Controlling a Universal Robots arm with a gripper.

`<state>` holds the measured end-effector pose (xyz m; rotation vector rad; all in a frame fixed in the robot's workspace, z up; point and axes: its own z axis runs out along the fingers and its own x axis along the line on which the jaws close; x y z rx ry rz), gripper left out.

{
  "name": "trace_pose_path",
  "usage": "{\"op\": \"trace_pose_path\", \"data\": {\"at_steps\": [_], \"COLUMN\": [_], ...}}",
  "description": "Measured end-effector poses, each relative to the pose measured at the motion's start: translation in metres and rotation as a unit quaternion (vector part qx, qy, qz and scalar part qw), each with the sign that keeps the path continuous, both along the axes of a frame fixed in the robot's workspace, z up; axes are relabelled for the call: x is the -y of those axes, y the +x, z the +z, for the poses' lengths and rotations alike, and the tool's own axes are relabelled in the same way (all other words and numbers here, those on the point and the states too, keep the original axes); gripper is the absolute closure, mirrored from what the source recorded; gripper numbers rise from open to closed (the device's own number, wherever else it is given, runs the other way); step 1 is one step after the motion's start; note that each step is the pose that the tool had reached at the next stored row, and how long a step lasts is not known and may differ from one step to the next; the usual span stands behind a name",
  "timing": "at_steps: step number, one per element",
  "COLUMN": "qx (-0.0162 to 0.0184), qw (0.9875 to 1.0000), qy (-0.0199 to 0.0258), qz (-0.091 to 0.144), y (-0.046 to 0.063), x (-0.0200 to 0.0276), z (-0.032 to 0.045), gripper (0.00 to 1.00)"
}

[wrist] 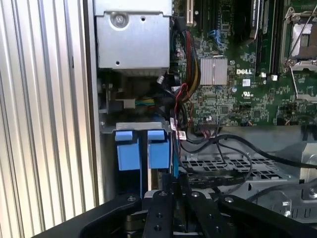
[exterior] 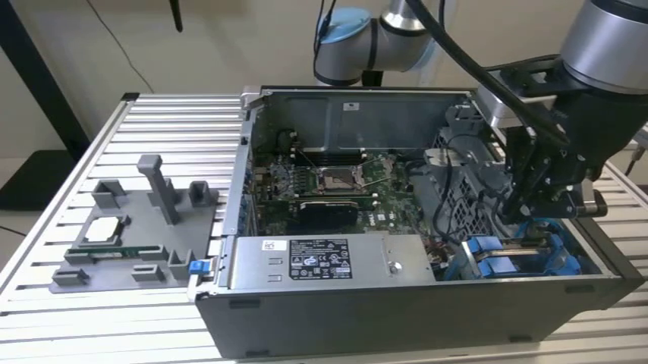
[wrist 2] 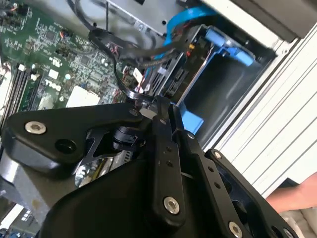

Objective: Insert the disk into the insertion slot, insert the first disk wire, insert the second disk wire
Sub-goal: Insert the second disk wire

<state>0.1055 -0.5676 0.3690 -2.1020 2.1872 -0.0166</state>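
Now | gripper (wrist 2: 148,101) jaws nearly closed; pinching black wire (wrist 2: 106,42) | beside disk (wrist: 142,148)

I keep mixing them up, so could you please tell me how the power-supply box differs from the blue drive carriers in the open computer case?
The power-supply box is grey metal with a black label; the blue drive carriers are bright plastic. The box lies toward the exterior view's left; the carriers sit at its right, below the gripper. Both line the case's near wall.

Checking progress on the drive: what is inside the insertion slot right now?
Blue carrier parts sit in the insertion slot, with dark cables running beside it. The gripper above covers the rest, so the disk's own body cannot be made out.
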Motion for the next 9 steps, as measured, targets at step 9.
{"op": "trace_pose_path", "data": {"at_steps": [9], "qx": [0.0000], "qw": [1.0000], "qy": [-0.0001], "qz": [0.000], "y": [0.0010], "x": [0.0000], "z": [-0.0010], "gripper": [1.00]}}
